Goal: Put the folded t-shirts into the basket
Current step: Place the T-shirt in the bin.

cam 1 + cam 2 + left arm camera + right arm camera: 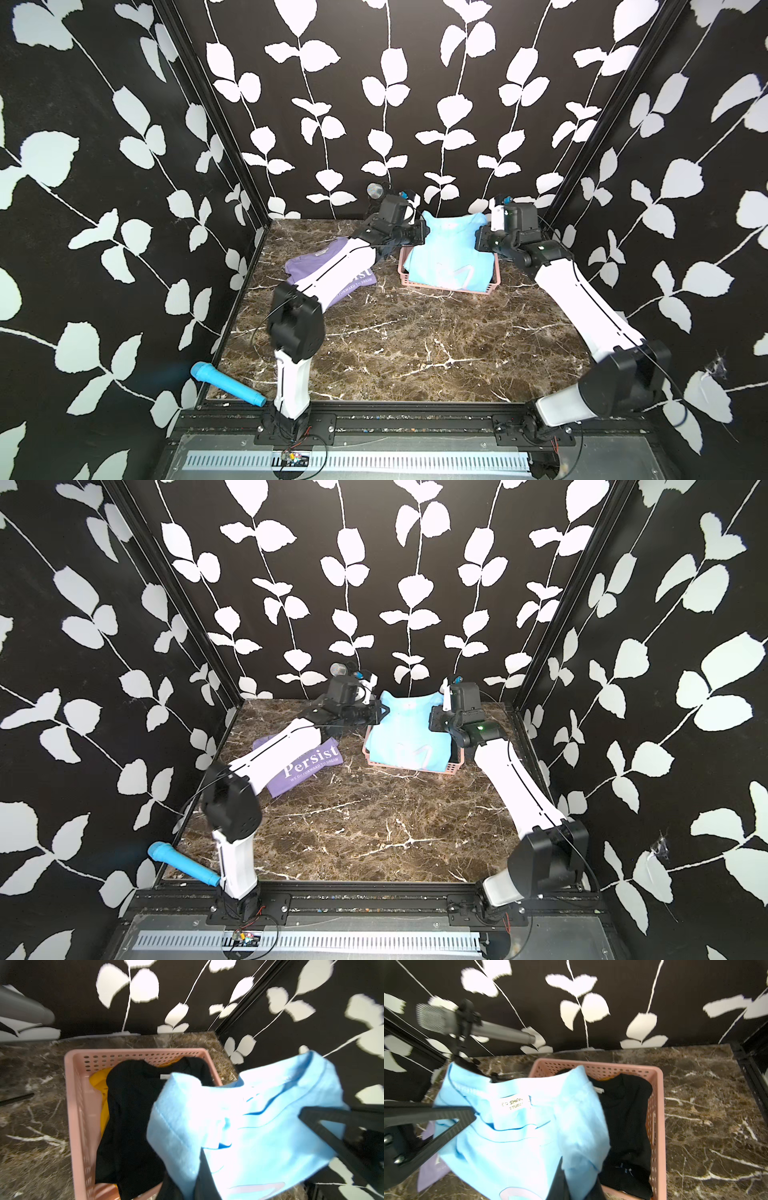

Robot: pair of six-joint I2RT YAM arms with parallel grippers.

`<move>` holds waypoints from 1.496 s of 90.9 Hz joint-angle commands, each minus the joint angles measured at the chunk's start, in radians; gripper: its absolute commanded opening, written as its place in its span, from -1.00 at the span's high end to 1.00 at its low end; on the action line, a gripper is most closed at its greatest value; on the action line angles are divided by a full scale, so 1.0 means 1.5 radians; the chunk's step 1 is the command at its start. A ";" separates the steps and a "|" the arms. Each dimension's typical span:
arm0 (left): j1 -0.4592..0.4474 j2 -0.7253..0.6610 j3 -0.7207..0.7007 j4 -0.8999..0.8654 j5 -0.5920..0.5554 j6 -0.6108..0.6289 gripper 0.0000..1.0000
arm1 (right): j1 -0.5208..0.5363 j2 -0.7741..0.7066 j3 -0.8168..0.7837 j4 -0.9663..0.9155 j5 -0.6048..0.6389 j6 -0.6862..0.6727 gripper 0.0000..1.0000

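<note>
Both grippers hold a light blue folded t-shirt (pixel 446 253) stretched between them above the pale pink basket (pixel 449 289), its lower part drooping into the basket. My left gripper (pixel 191 1176) is shut on one side of the shirt's upper edge. My right gripper (pixel 579 1180) is shut on the other side. Inside the basket (pixel 133 1051) lies a black t-shirt (pixel 133 1105) on top of a yellow t-shirt (pixel 99 1082). The purple "Persist" t-shirt (pixel 307 762) lies on the table left of the basket, partly under my left arm.
A grey microphone (pixel 438 1020) on a stand is at the back wall, just behind my left gripper. A blue microphone (pixel 226 384) lies at the front left corner. Patterned walls enclose the marble table (pixel 415 353) on three sides.
</note>
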 commanded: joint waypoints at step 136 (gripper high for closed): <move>0.041 0.431 0.435 -0.085 -0.047 0.121 0.55 | -0.052 0.440 0.304 -0.025 0.147 -0.104 0.60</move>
